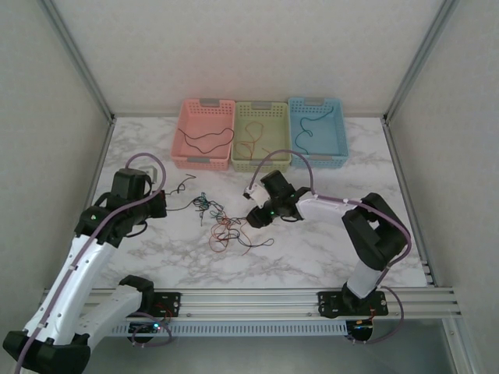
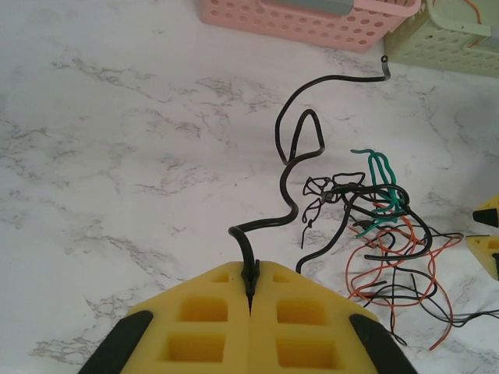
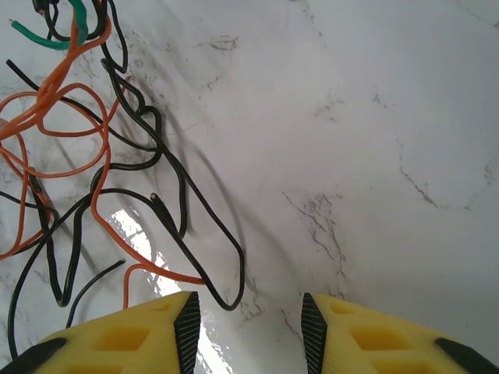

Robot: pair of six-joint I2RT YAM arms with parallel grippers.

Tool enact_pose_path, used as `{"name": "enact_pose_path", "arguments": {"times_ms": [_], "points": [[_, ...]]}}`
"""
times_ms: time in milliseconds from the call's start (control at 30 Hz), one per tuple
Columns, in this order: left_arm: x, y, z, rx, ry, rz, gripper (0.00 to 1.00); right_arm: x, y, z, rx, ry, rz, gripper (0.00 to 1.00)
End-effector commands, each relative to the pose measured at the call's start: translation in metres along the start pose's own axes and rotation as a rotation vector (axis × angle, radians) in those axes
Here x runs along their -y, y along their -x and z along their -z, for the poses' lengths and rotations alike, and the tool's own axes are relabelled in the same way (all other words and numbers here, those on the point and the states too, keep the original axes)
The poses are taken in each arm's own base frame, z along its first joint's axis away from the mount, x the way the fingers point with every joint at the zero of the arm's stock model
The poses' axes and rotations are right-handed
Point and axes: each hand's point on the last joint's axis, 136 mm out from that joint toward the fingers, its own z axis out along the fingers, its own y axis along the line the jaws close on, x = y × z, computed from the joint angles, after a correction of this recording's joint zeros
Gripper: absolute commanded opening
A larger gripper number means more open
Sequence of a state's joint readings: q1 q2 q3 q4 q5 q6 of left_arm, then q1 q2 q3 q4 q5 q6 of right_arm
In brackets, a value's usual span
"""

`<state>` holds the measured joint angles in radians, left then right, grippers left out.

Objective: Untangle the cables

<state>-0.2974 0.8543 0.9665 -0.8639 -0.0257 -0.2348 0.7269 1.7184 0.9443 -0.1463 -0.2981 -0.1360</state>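
1. Table (image 1: 327, 257): a white marble-pattern surface. It carries three baskets along the far edge and the cables near the centre.
2. Baskets: the pink basket (image 1: 201, 161), green basket (image 1: 261, 164) and blue basket (image 1: 318, 162) stand side by side, left to right. The top view shows one wire in each: black in the pink, orange in the green, dark in the blue.
3. Cables (image 1: 222, 226): a loose tangle of black, orange and green wires lies flat on the table between the two grippers.
4. View differences: the left wrist view shows green wires on the tangle's far side. The right wrist view shows orange and black loops to the left of its fingers, with bare marble to the right.
5. Left gripper (image 2: 250, 284): the fingers are pressed together, pinching a black cable (image 2: 292, 167) partway along its length. This cable curves away from the fingertips, and its free end lies near the baskets. The tangle sits to its right.
6. Right gripper (image 3: 249, 312): the fingers are spread, with the tip of a black loop in the gap. The loop lies just beside one fingertip.
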Motion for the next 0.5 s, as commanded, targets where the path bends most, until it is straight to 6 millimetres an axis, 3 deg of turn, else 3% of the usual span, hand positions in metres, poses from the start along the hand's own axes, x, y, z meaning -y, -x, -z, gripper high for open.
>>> {"name": "enact_pose_path", "arguments": {"times_ms": [0,300,467], "points": [[0.001,0.003,0.000,0.008,-0.017,0.002,0.00,-0.005,-0.001,-0.007,-0.025,0.036,0.010,0.41],[0.000,0.003,0.001,0.011,-0.017,0.005,0.00,-0.001,-0.009,-0.022,-0.060,0.042,-0.014,0.31],[0.000,0.004,0.003,0.016,-0.018,0.005,0.00,-0.003,-0.004,-0.016,-0.027,0.041,-0.013,0.13]]}}
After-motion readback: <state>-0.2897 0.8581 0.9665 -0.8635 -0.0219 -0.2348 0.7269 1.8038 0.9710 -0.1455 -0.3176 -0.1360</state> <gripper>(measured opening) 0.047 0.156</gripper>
